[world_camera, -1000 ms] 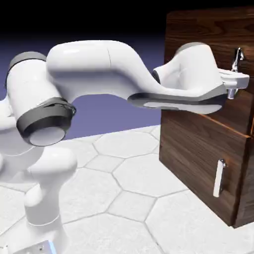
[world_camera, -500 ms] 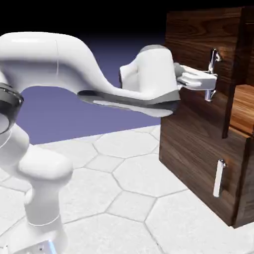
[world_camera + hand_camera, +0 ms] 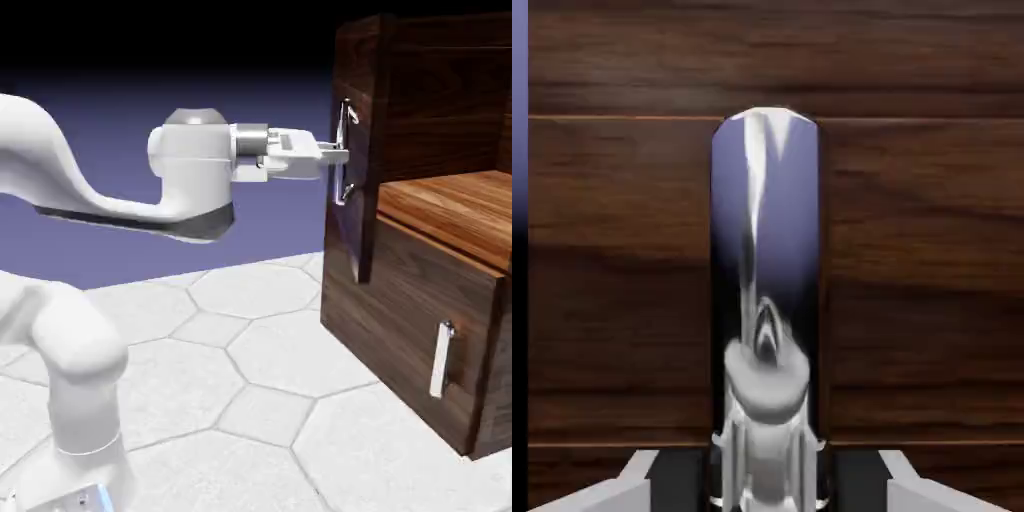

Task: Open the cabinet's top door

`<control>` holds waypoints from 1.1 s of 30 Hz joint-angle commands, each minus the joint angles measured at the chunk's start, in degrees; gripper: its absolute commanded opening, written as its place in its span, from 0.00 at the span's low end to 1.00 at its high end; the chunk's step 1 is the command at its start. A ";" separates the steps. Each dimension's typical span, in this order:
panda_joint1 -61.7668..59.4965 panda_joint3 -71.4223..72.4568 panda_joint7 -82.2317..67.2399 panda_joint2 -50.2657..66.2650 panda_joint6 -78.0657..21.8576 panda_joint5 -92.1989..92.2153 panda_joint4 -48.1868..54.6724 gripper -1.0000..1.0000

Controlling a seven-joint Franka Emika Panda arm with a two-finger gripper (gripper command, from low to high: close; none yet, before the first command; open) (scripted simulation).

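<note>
The dark walnut cabinet stands at the exterior view's right. Its top door is swung far out and shows almost edge-on, baring the dark inside and a lighter wooden shelf. My gripper reaches in level from the left and is shut on the door's long silver handle. In the hand view the handle runs upright through the middle in front of the door's wood, and my gripper is closed around its middle.
The lower panel is closed, with its short silver handle near the right edge. The white hexagon-tiled floor stretches in front of the cabinet. My arm's base column rises at the lower left.
My hand has drawn back to the left with the handle in its grip. The top door went from closed, through ajar, to wide open, and the shelf behind it came into view.
</note>
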 commanded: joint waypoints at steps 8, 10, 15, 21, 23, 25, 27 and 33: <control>-1.11 14.84 -8.17 -10.16 -12.98 20.04 -6.69 0.00; -0.55 18.98 -9.52 -11.92 -16.94 24.95 -7.38 0.00; 0.89 29.37 -11.71 -14.03 -26.89 36.08 -7.08 0.00; 1.04 41.83 -12.46 -12.85 -38.96 47.63 -3.16 0.00; 0.32 45.98 -12.45 -11.77 -43.02 51.12 -0.98 0.00; -0.90 50.13 -12.37 -10.45 -47.12 54.43 1.66 0.00; -2.66 54.29 -12.27 -8.98 -51.25 57.53 4.76 0.00; -11.21 66.51 -12.18 -4.57 -63.54 65.37 16.46 0.00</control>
